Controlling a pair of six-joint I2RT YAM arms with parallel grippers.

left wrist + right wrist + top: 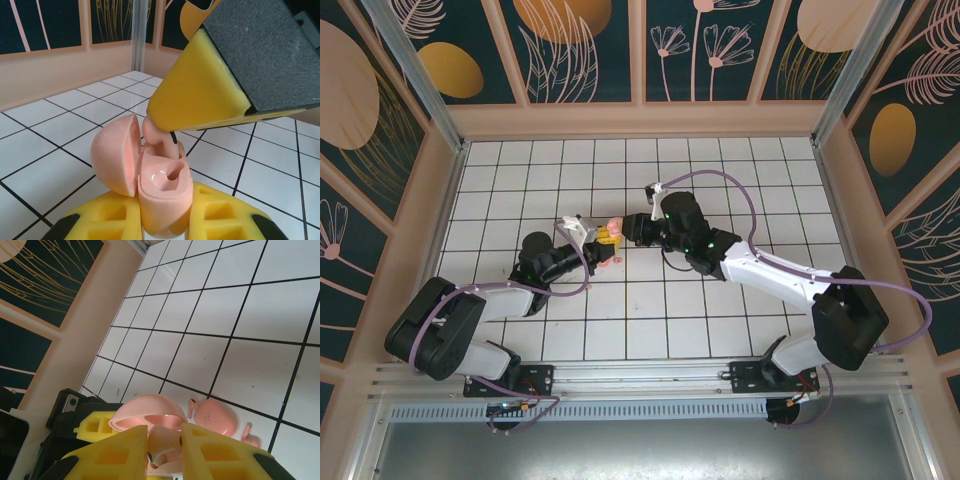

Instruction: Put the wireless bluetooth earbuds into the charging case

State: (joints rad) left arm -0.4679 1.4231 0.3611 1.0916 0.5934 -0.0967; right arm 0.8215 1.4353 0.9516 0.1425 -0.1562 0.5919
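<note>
Far left: pale wooden wall [432, 230] along the edge, then several rows of bare, glossy white tile on the bench [500, 170] before the arms.

Left of centre: left fingers [107, 215], yellow foam blocks with cut-out pockets, pressed against both sides of the charging case [165, 187] and holding it upright above the tiles. Smooth salmon plastic, rounded oblong, with the hinged lid swung open to the left like a half shell.

Centre, right over the open case: right fingers [220, 457], the same blocky yellow with a grey gritty backing, pinching a pale-pink earbud [156, 132]. Bulbous head up, stem reaching down to the rim of the glossy socket.

Just beyond the case from the right wrist: a speckled pink rounded piece [216, 416] lying on the tile; cannot tell more.

Farther right: open tile with black grout lines, running to the right wall [842, 200].
</note>
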